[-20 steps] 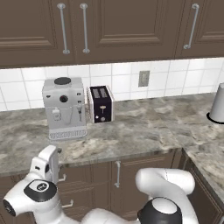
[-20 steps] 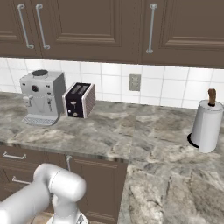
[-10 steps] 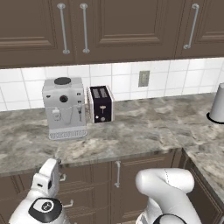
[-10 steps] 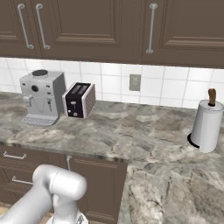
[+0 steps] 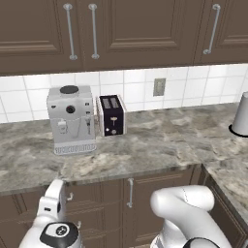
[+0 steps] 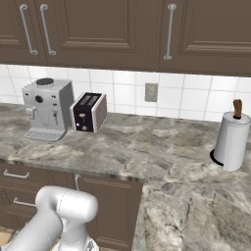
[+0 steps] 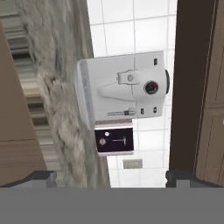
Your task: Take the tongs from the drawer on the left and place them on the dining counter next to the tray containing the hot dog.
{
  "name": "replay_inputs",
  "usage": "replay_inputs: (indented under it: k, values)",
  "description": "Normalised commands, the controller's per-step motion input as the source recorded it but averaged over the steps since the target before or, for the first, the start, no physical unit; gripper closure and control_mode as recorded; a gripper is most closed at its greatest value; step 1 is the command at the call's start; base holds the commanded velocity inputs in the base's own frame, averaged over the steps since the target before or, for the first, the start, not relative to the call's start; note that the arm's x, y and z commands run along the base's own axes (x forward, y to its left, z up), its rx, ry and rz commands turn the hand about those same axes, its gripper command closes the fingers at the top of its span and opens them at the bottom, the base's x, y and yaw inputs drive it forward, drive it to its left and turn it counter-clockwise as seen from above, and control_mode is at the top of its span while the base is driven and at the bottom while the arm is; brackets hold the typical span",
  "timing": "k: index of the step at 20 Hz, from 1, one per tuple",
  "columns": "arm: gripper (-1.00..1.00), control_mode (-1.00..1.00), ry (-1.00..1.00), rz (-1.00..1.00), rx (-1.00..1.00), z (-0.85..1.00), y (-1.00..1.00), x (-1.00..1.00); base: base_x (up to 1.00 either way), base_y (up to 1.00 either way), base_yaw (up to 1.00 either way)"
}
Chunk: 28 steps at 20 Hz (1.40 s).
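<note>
In front of the marbled counter, the fingers (image 7: 111, 175) stand wide apart, empty, facing the coffee machine (image 7: 124, 89).

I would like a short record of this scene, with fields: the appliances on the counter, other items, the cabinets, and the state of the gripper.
counter: grey marbled stone counter below a white tiled backsplash
appliances: white coffee machine standing beside a black toaster, to its left in both base views
other items: paper towel roll upright at the far right; wall outlet on the tiles
cabinets: dark brown doors with upright silver handles above; drawer fronts below the counter are closed
gripper: gripper open, holding nothing, facing the coffee machine
</note>
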Motion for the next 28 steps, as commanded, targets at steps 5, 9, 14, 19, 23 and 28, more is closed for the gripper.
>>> replay_inputs:
  k: [5, 9, 14, 19, 23, 28]
  values:
    - [-1.00, -1.00, 0.06, 0.09, 0.00, -0.16, 0.00, 0.00, 0.00, 0.00, 0.00]
    - [-1.00, -1.00, 0.02, 0.05, 0.00, -0.26, 0.00, 0.00, 0.00, 0.00, 0.00]
    - [-1.00, -1.00, 0.02, 0.02, 0.00, -0.28, 0.00, 0.00, 0.00, 0.00, 0.00]
    - [-1.00, -1.00, 0.03, 0.00, 0.00, -0.26, 0.00, 0.00, 0.00, 0.00, 0.00]
    - [-1.00, -1.00, 0.05, 0.00, 0.00, -0.31, 0.00, 0.01, 0.00, 0.00, 0.00]
    - [-1.00, -1.00, 0.04, 0.00, 0.00, -0.37, 0.00, 0.04, 0.00, 0.00, 0.00]
